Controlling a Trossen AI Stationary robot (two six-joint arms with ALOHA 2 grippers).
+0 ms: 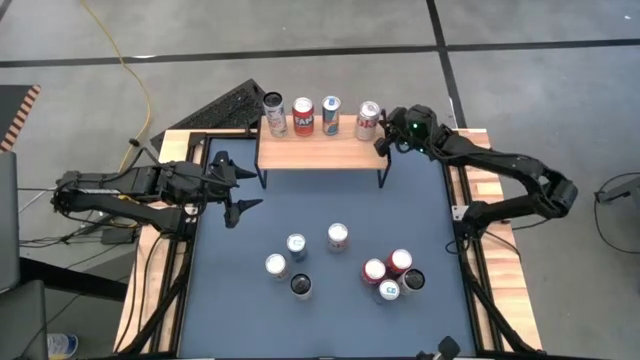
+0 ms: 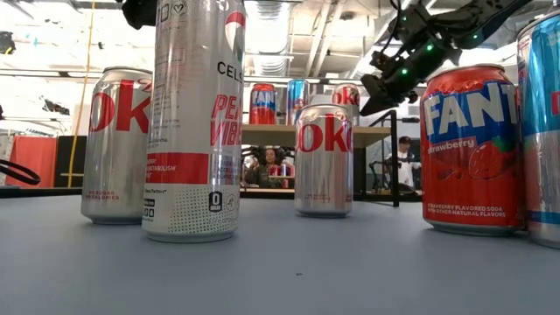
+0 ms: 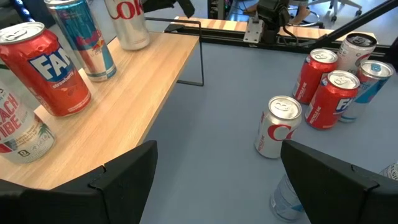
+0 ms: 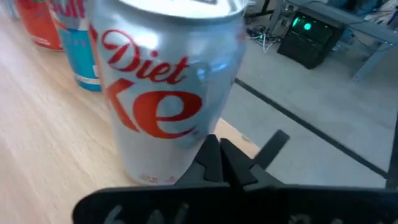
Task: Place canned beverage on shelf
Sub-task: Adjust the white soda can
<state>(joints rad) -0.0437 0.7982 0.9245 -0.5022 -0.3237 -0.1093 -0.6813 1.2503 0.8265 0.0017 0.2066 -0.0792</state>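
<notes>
Fingertips of the right gripper are pressed together, holding nothing, and just beyond them stands a silver can lettered "Diet" in red script over part of "Coke" — upright on the light-wood top of the shelf, near its end. Farther along the same board from those fingers stand a blue can, a red can reading "FAN…" and a tall pale can, four in a row. In the high view the right arm reaches in from the table's right edge, elbow bent outward, its wrist beside the shelf's right end.

The left gripper hangs at the table's left side with its fingers spread wide and empty, its arm stretched out high. Past those fingers, loose cans stand on the blue table — a silver Coke can, then red ones marked "F…".
</notes>
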